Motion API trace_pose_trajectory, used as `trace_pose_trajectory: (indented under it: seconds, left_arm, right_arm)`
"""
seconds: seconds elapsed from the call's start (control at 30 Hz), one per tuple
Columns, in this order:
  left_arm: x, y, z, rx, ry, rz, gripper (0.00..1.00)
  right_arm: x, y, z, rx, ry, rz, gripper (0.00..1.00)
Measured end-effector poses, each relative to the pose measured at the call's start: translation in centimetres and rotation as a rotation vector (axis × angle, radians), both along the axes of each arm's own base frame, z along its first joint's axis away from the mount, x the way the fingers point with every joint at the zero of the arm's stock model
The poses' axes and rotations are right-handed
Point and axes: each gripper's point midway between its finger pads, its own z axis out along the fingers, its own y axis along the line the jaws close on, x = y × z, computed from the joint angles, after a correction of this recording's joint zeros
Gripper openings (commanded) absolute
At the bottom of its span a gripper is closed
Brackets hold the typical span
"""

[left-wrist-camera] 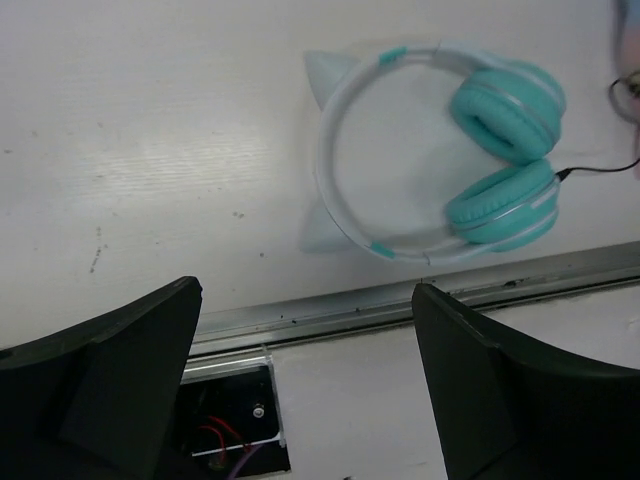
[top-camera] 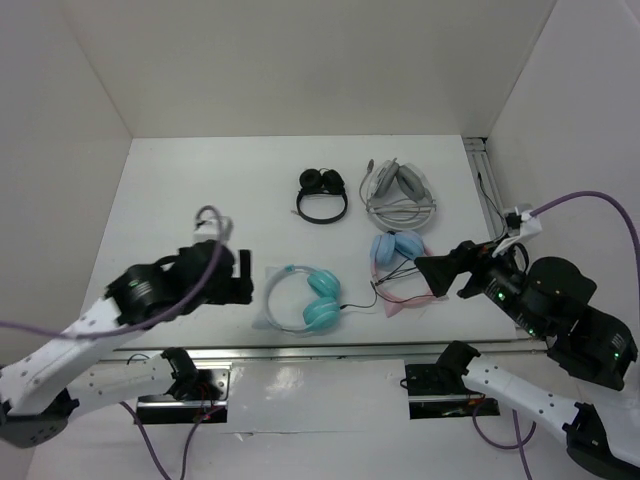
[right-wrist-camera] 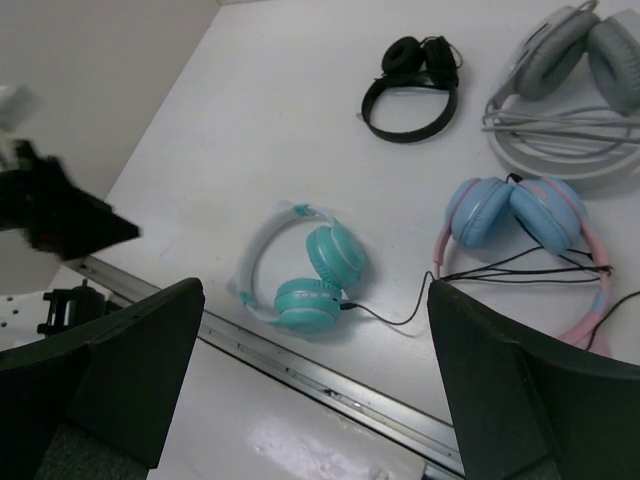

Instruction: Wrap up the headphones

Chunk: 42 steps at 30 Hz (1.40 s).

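Currently the teal headphones (top-camera: 305, 298) lie flat on the white table (top-camera: 200, 190), near its front edge and just behind the aluminium rail (top-camera: 300, 347), roughly between the 2 arms. Their white headband, with 2 small pointed ears, curves out to the left. The 2 ear cups rest side by side at the right end.

A thin black cable (top-camera: 358, 303) leaves the nearer cup and trails right toward the pink-banded headphones (top-camera: 402, 268), whose own dark cable lies strung across them.

The left gripper (top-camera: 240, 275) hovers just left of the teal pair, apart from it. Its wrist view shows the 2 fingers spread wide with nothing between them (left-wrist-camera: 305, 290).

The right gripper (top-camera: 432, 268) hangs over the right side of the table, beside the pink-banded pair. Its jaws are likewise wide apart and empty (right-wrist-camera: 315, 290), and the teal pair is in plain sight below.

Farther back lie the small black headphones (top-camera: 322, 195) and, to their right, the grey-and-white headphones (top-camera: 400, 190), both well apart from the teal pair.
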Motion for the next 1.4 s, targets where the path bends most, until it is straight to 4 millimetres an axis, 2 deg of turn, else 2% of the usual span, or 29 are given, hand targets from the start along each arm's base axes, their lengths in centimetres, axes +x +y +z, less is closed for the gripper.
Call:
trace_pose_trajectory:
  seconds: [0.13, 0.2, 0.27, 0.37, 0.5, 0.67, 0.77, 0.93, 1.07, 1.17, 1.2, 1.23, 1.3, 1.4]
  left_arm:
    - [2.0, -4.6, -6.2, 0.082, 0.151, -0.044, 1.00]
    - [1.8, -5.2, -9.5, 0.119, 0.218, -0.055, 1.00]
    - [1.7, -5.7, -11.5, 0.122, 0.251, -0.064, 1.00]
    - [2.4, -6.8, -14.0, 0.102, 0.269, -0.054, 1.00]
    - [3.6, -7.5, -16.9, 0.102, 0.282, -0.028, 1.00]
    - [6.0, -6.6, -19.5, 0.081, 0.294, 0.059, 1.00]
    - [6.7, -5.9, -20.5, 0.081, 0.303, 0.095, 0.98]
    - [7.0, -5.9, -21.7, 0.074, 0.315, 0.099, 0.81]
    - [7.7, -6.2, -21.8, 0.062, 0.286, 0.099, 0.69]
    - [7.9, -6.3, -21.8, 0.042, 0.262, 0.103, 0.50]
    - [8.0, -6.3, -21.8, 0.033, 0.254, 0.105, 0.33]
    - [7.9, -6.2, -21.8, 0.025, 0.251, 0.105, 0.21]
    - [7.6, -6.1, -21.8, 0.022, 0.253, 0.102, 0.08]
    - [6.9, -6.0, -21.7, 0.008, 0.267, 0.107, 0.00]
  right_arm:
    - [0.5, 2.4, -1.5, 0.026, 0.003, 0.076, 1.00]
    - [0.6, 3.4, -2.5, 0.033, 0.011, 0.111, 1.00]
    - [0.5, 4.3, -3.3, 0.039, 0.021, 0.151, 1.00]
    - [0.3, 5.5, -3.9, 0.053, 0.027, 0.208, 1.00]
    - [-0.2, 6.2, -3.4, 0.068, 0.007, 0.263, 1.00]
    - [-0.8, 6.3, -2.6, 0.076, -0.031, 0.298, 1.00]
    - [-1.1, 6.3, -2.5, 0.075, -0.040, 0.314, 1.00]
    - [-1.2, 6.3, -2.2, 0.081, -0.059, 0.322, 1.00]
    - [-1.3, 6.5, -1.9, 0.094, -0.077, 0.332, 1.00]
    - [-1.3, 6.6, -2.1, 0.094, -0.074, 0.338, 1.00]
    - [-1.3, 6.7, -2.2, 0.094, -0.073, 0.339, 1.00]
    - [-1.3, 6.7, -2.2, 0.093, -0.071, 0.339, 1.00]
    - [-1.2, 6.7, -2.2, 0.093, -0.071, 0.338, 1.00]
    - [-1.2, 6.7, -2.2, 0.094, -0.073, 0.338, 1.00]
